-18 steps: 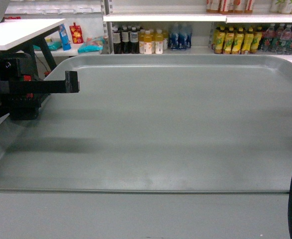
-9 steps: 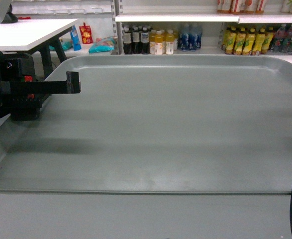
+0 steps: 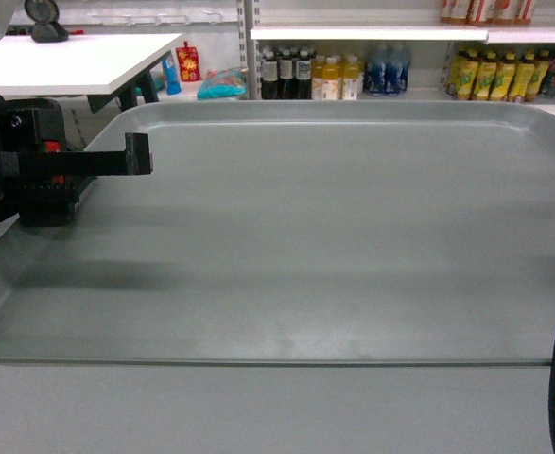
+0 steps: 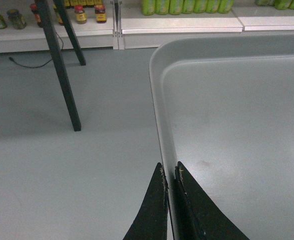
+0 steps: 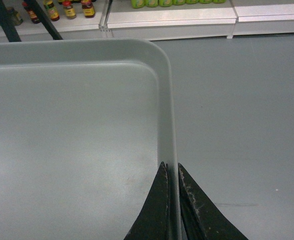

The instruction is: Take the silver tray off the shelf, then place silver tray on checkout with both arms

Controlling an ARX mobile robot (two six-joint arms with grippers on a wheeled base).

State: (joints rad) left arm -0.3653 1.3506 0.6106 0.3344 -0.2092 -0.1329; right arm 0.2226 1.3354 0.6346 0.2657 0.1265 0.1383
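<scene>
Carrying the large, wide, dull silver-grey metal tray (image 3: 334,236) between both arms, the robot has it off any shelf and in the air above the grey floor (image 4: 61,165), which both wrist views show directly under the tray's edges. The left gripper (image 4: 169,172) is clamped on the tray's left rim, one thin black finger outside the raised lip and one inside; the right gripper (image 5: 171,172) is clamped the same way on the right rim. Taking the tray as the landmark, the broad white flat-topped bench (image 3: 69,61) that looks to be the checkout stands beyond its far left corner, on dark legs (image 4: 61,75), and bears a dark round device (image 3: 43,19) at its back edge; the white store shelves stocked with drink bottles (image 3: 353,76) run behind the tray's far rim. The tray looks level, its plain smooth bottom bare. As a judgement, a thin sheet-metal tray this wide should be fairly light and stiff enough across its length, but the smooth metal is slippery, and a pinch on a low rim gives little purchase. The opposite short sides are the sensible hold, since they balance the load and stop it from twisting. The risk, I think, is one arm leading the other, which would pry the rim out of a gripper, so the two should travel together and keep the tray flat until it is over the bench.
</scene>
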